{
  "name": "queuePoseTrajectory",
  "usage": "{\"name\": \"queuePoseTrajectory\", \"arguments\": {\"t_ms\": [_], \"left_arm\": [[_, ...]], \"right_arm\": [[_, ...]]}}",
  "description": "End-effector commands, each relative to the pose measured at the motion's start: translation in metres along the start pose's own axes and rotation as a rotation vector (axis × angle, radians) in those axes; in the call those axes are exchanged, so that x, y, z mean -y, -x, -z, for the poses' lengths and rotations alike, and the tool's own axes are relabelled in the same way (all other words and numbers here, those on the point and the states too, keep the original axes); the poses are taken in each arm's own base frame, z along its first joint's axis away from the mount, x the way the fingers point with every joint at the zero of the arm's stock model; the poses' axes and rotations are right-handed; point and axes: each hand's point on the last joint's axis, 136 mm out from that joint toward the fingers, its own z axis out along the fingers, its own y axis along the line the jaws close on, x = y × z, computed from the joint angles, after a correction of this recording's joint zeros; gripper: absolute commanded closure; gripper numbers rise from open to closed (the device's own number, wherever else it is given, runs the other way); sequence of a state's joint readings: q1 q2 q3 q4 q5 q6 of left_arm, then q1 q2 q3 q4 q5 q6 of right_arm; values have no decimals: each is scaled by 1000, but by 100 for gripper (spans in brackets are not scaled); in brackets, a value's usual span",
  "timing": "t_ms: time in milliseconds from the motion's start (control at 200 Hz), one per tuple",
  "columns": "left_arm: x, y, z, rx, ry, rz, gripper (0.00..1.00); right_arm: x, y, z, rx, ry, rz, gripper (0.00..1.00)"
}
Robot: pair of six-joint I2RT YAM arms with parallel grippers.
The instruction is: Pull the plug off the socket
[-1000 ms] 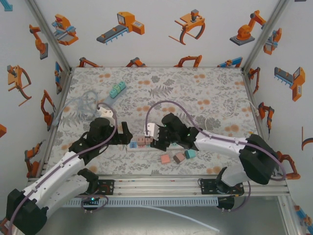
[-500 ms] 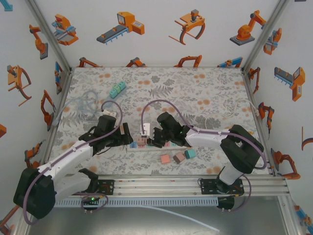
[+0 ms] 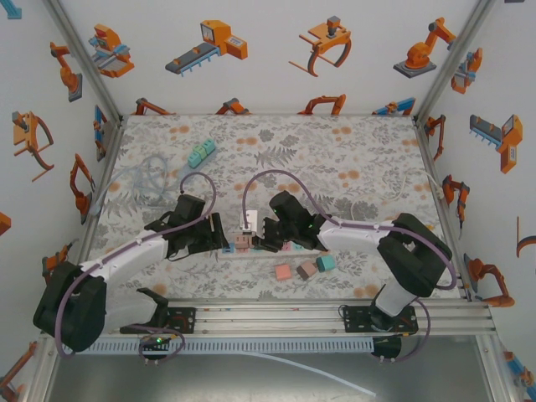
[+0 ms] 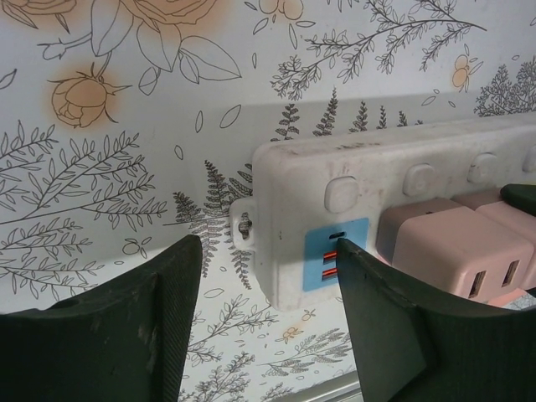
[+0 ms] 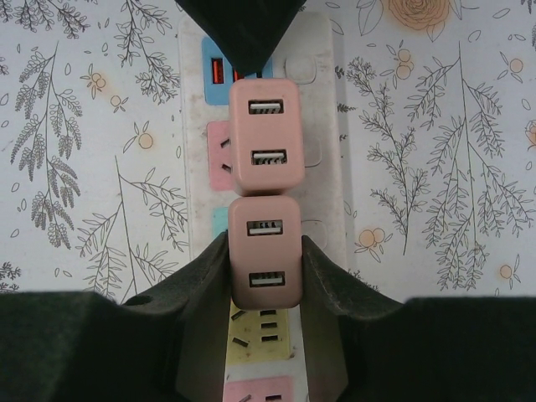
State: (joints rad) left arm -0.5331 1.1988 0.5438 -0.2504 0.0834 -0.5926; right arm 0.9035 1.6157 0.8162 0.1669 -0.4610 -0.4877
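The white power strip (image 3: 241,248) lies flat on the floral surface (image 3: 352,167), between the two arms. The right gripper (image 5: 266,266) is closed on a pink USB plug (image 5: 266,230). One finger presses each side of it, and the plug is still seated in the strip (image 5: 322,126). A second pink USB plug (image 5: 264,134) sits in the next socket, touching the held one end to end.

The left gripper (image 4: 266,251) is spread wide around the strip's end (image 4: 377,159), the one with the blue USB panel. Neither finger (image 4: 126,318) touches the casing. In the top view the left gripper (image 3: 213,234) sits at the strip's left end and the right gripper (image 3: 264,237) is over its middle.

Three small blocks (image 3: 306,269) lie on the near side of the strip.
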Motion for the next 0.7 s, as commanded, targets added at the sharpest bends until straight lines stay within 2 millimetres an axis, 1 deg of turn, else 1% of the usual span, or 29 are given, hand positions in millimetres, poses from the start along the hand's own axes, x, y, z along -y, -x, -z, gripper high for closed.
{"name": "queuePoseTrajectory", "arguments": {"t_ms": [0,90,235,355,471,696], "left_arm": [[1,4,0,-9,5,14,39],[-2,1,-2,-31,28,3,40],[-8,-10,-7,-76,56,-8,43],[-17,-18,-9,-107,105,-22,46],[-23,-19,-9,-101,141,-38,48],[-30,-18,-7,-86,197,-61,49]], "right_arm": [[7,23,4,70,-5,34,68],[7,27,4,78,3,36,69],[10,36,8,95,-6,45,73],[13,43,13,115,-26,57,75],[15,49,18,133,-34,64,77],[18,57,27,163,-55,70,80]]}}
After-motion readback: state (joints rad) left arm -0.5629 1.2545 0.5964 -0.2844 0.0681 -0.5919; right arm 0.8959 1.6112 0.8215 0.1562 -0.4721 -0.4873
